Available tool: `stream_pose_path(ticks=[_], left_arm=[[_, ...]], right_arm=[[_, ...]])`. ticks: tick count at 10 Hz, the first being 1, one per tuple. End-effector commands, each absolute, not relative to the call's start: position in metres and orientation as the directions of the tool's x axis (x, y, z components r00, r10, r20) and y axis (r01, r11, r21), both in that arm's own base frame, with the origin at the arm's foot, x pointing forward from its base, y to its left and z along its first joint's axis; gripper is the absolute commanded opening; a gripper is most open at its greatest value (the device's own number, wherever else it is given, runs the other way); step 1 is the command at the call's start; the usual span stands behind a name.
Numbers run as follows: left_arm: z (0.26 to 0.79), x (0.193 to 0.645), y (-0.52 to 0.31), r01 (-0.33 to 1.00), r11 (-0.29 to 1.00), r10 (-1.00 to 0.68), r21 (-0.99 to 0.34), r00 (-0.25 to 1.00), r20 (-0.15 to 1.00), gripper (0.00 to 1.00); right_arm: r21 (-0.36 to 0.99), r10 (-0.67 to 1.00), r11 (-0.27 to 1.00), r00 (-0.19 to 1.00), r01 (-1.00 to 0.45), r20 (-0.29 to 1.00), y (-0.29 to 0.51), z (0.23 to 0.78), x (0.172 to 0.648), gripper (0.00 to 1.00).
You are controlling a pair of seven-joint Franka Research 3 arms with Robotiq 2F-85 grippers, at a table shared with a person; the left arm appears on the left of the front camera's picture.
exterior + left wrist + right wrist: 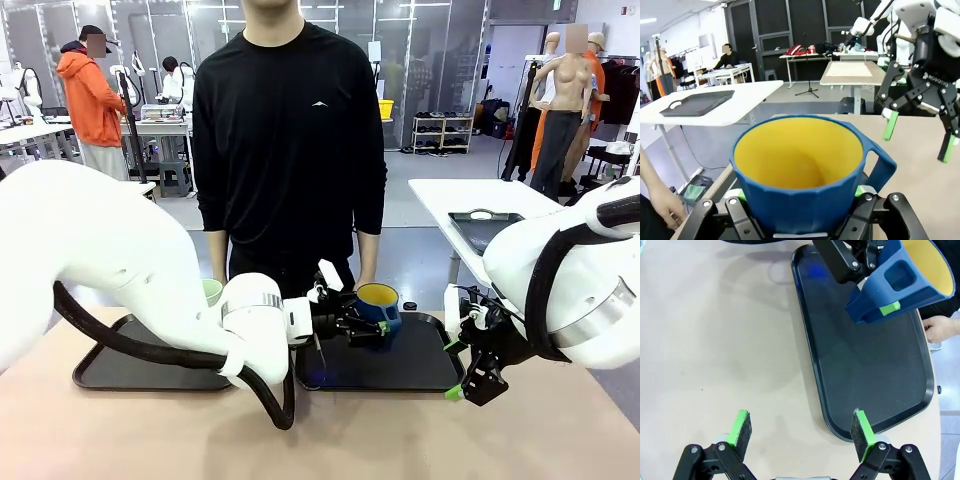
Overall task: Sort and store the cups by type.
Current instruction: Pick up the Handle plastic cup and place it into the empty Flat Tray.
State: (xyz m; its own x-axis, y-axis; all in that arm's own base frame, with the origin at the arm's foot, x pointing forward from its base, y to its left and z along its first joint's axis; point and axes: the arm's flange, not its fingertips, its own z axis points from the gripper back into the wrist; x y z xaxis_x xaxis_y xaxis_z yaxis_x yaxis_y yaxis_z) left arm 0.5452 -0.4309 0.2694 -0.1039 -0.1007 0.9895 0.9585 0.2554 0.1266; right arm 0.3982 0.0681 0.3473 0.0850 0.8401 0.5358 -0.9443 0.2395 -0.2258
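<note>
My left gripper [368, 325] is clamped on the blue mug [378, 304], holding it tilted above the right tray [865, 370]. My right gripper [802, 432] hangs spread wide with nothing between its pads, over the table just off that tray's edge. Green tumbler [212, 291] sits behind my left arm, on the left tray [110, 370]

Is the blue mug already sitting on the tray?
No, the left gripper holds the blue mug clamped in the air above the black tray.
</note>
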Motion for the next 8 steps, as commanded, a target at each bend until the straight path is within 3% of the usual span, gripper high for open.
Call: stream_pose_path(ticks=[1, 8], left_arm=[[0.252, 0.534, -0.431, 0.943, 0.295, -0.106, 0.155, -0.129, 0.986, 0.74], [0.223, 0.547, -0.4, 0.938, 0.332, -0.086, 0.097, -0.072, 0.994, 0.74]], right_arm=[[-0.229, 0.841, 0.231, 0.076, -0.946, 0.536, 0.067, 0.347, 0.399, 1.0], [-0.229, 0.841, 0.231, 0.076, -0.946, 0.536, 0.067, 0.347, 0.399, 1.0]])
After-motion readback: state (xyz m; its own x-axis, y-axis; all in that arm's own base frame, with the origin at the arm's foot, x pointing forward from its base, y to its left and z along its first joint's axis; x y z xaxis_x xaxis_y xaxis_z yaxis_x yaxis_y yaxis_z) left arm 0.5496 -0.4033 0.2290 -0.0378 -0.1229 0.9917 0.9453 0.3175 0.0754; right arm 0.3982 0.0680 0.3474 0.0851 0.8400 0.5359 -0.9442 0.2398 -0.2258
